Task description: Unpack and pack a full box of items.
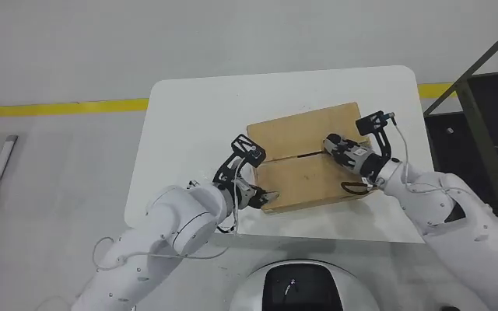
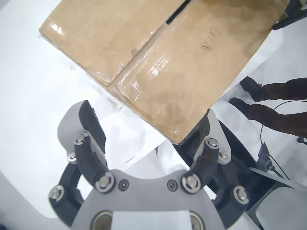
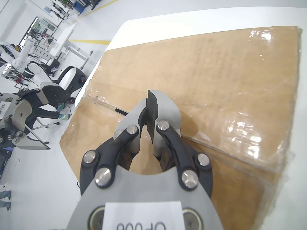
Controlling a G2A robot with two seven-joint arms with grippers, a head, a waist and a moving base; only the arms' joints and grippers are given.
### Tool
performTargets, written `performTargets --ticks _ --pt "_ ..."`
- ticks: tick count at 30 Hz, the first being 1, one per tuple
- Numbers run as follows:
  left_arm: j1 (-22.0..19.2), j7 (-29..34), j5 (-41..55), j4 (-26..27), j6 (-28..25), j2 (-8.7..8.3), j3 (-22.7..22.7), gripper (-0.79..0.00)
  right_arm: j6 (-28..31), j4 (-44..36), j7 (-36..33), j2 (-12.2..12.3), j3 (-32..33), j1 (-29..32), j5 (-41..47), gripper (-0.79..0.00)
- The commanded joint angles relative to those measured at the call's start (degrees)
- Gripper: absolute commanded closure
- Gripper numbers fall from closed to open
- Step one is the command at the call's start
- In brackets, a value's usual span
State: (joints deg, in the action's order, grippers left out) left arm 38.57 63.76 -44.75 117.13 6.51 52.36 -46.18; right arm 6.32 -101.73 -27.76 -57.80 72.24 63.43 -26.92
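A flat brown cardboard box [image 1: 307, 159] [image 2: 168, 60] [image 3: 203, 77] lies shut just right of centre in the top view, on the right half of a white, round-cornered bench [image 1: 194, 117] [image 2: 24, 72] [image 3: 168, 25]. Its two top flaps meet in a long seam, which gapes in a narrow dark slit partway along. Clear glossy tape [image 2: 153, 63], wrinkled and catching the light, covers the seam's end and the box's edges. The card is matte and faintly ribbed, with a pen scribble on one flap.

The left hand [image 1: 261, 194] [image 2: 148, 118] is at the box's lower left corner in the top view. Its grey fingers [image 2: 69, 125], faced with black ribbed pads, are spread wide to either side of that corner and hold nothing. The right hand [image 1: 333, 144] [image 3: 150, 101] is over the right part of the seam, its fingers pressed together and empty. Whether the tip touches the card cannot be told.
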Motion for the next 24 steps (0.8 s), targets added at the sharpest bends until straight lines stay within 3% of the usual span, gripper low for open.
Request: performTargets --ticks 1,13,20,24 --pt "0.0 0.0 -0.3 0.0 0.0 0.0 0.0 -0.785 -0.27 0.0 -0.29 -0.04 0.24 -0.04 0.34 0.0" --pt "0.12 -0.35 -0.6 -0.05 -0.1 -0.01 -0.05 -0.785 -0.91 0.7 -2.86 -0.4 0.52 -1.04 1.37 0.0" --pt "4.29 -1.59 -9.25 0.55 3.2 -0.99 -4.27 -0.785 -0.97 0.85 -4.12 -0.57 0.55 -1.25 1.67 0.0" --pt "8.8 -0.82 -14.73 0.08 5.94 -1.72 -6.3 -0.785 -0.94 1.08 -4.58 -0.68 0.53 -1.41 1.75 0.0"
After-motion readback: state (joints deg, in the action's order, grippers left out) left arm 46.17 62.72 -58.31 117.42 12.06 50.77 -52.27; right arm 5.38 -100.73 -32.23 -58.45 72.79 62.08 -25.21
